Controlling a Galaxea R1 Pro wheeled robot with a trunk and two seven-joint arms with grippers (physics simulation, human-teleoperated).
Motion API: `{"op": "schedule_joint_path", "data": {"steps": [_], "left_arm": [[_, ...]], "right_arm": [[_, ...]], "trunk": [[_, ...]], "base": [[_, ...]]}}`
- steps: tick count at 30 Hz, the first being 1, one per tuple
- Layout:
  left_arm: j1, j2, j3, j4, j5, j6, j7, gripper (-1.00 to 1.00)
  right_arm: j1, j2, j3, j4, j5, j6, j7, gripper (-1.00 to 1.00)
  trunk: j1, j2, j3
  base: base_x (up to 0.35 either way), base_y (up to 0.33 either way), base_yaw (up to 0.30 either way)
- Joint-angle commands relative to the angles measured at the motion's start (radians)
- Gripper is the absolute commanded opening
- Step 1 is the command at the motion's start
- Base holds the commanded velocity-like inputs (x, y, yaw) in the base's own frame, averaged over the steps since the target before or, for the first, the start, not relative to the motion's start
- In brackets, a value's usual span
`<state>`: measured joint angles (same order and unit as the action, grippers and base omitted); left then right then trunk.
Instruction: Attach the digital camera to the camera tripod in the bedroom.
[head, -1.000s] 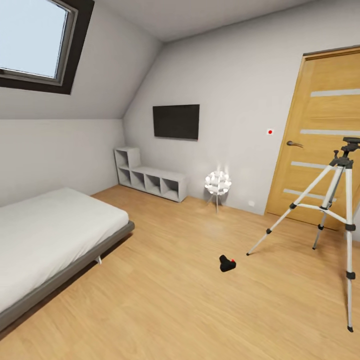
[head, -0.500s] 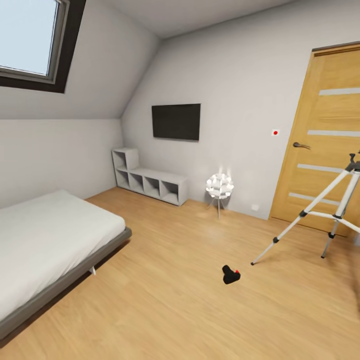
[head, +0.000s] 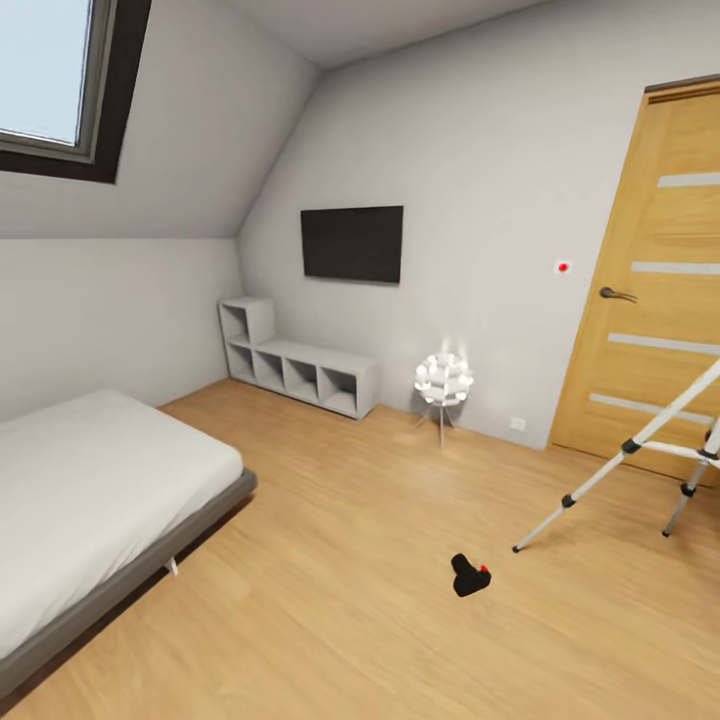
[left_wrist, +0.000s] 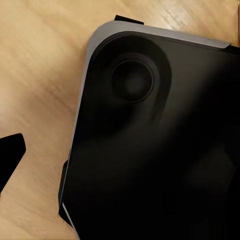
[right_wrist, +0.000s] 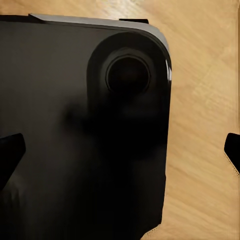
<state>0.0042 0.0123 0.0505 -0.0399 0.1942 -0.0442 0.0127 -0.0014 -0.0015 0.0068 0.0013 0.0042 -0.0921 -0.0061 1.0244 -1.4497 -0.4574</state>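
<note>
Open wood floor (head: 330, 600) all around the digital camera (head: 467, 576), bed (head: 90, 500) well apart at the left, camera tripod (head: 640, 450) leg slanting down near its right, small lamp (head: 442, 382) and cube shelves (head: 300, 368) back by the wall

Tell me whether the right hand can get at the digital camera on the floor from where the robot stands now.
Probably not yet. The digital camera lies on the wood floor some way ahead, near the camera tripod foot, with open floor between. Nothing blocks the way; the robot likely must drive closer first.
</note>
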Motion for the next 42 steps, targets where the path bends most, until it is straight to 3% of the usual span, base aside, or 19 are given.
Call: {"op": "schedule_joint_path", "data": {"steps": [1,27,42], "left_arm": [[0.000,0.000,0.005,-0.002,0.002,-0.001,0.001,1.00],[0.000,-0.001,0.005,-0.002,0.002,-0.009,0.001,1.00],[0.000,-0.002,0.005,-0.002,0.001,-0.012,0.001,1.00]], "right_arm": [[0.000,0.000,0.001,0.000,0.000,-0.003,-0.001,1.00],[0.000,0.001,-0.002,0.000,0.000,-0.012,-0.002,1.00],[0.000,0.003,-0.002,0.000,0.000,-0.012,0.000,1.00]], "trunk": [[0.001,0.000,-0.001],[0.001,0.000,-0.001],[0.001,0.000,-0.001]], "base": [[0.324,0.000,0.000],[0.324,0.003,0.000],[0.250,0.237,-0.150]]}}
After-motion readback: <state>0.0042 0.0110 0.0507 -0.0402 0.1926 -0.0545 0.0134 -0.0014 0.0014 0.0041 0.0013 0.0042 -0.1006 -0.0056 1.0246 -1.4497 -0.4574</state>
